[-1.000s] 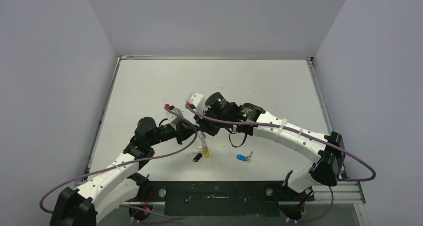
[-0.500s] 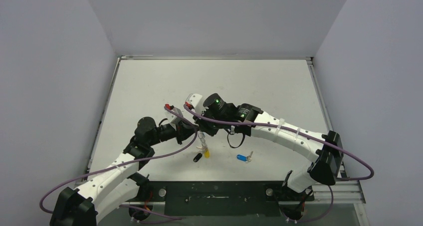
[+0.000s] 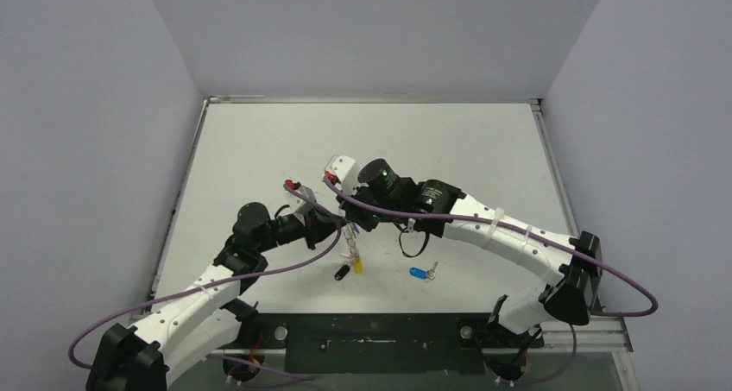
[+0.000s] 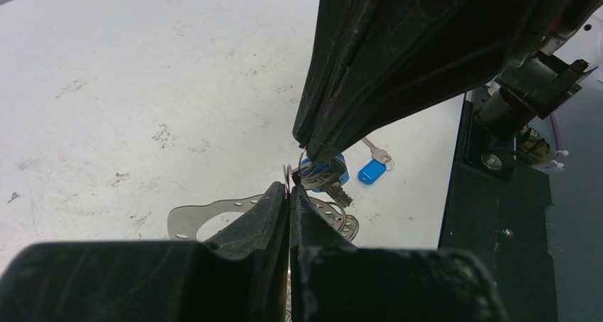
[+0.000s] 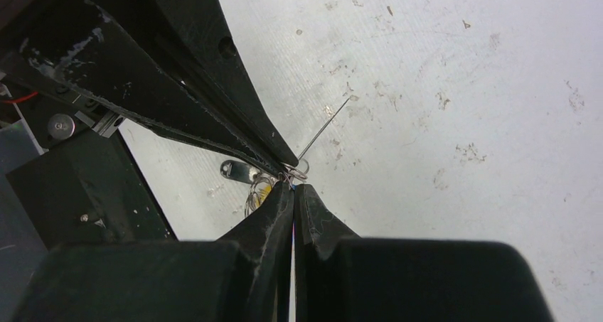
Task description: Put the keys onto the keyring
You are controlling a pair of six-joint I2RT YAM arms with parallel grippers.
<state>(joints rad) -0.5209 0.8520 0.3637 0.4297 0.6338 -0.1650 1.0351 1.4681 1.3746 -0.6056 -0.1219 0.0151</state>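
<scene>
blue key (image 4: 340,173) half hidden behind right gripper (image 4: 307,150), head mostly covered

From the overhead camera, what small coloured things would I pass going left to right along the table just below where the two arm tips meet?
black key → yellow key → blue tag

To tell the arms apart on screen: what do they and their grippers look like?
Both left arm and right arm: white shells, black joints, a looping purple cable. The right wrist has a green light. Black tapered left gripper and right gripper.
</scene>
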